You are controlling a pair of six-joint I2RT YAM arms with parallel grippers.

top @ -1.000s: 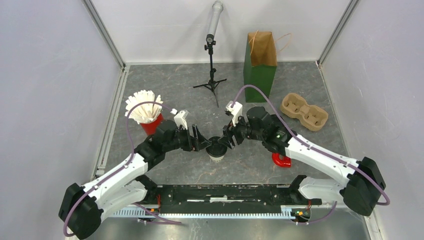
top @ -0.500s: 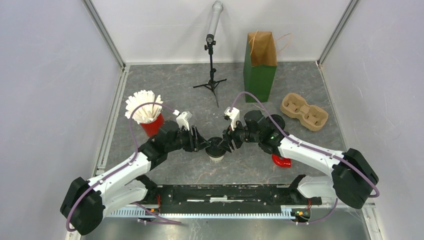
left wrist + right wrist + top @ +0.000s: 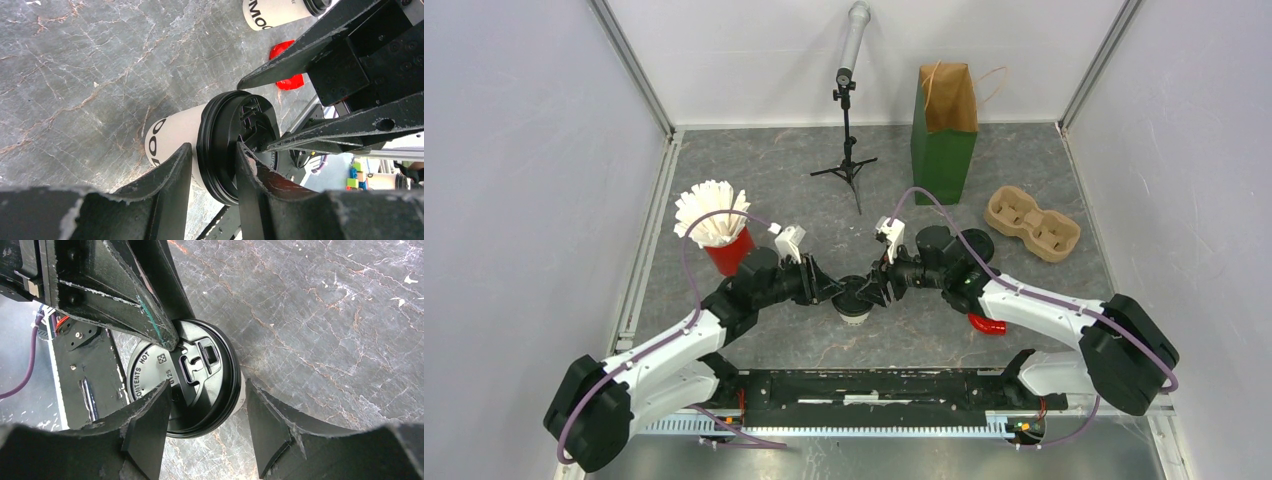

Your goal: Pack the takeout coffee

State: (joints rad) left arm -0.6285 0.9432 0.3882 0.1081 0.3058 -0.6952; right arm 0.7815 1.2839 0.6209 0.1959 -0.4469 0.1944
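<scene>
The takeout coffee (image 3: 857,302) stands upright at the middle of the grey worktop (image 3: 754,170), between the two arms. Its black lid (image 3: 200,382) carries raised lettering that ends in "NTENTS HOT", with a small square mark beside it. The cream wall under the lid bears large black letters, cut off to what looks like "OO". A second cream cup (image 3: 275,12) near the right arm shows similar black letters, also cut off.

The left tool (image 3: 832,290) is nearly closed. One finger (image 3: 172,182) lies against the cup wall under the rim and the other rests on the lid's top, so the rim is pinched between them. The right tool (image 3: 880,284) is part open and straddles the rim from the opposite side. Whether its fingers (image 3: 272,422) actually press on the cup cannot be told.

A red cup of white sticks (image 3: 714,225) stands to the left. The green paper bag (image 3: 944,140) and the brown carrier (image 3: 1032,222) are farther back, and a red object (image 3: 987,323) lies by the right arm.

Against a second ago, both tools have drawn in to the cup, the right one more, while the cup has kept its place.
</scene>
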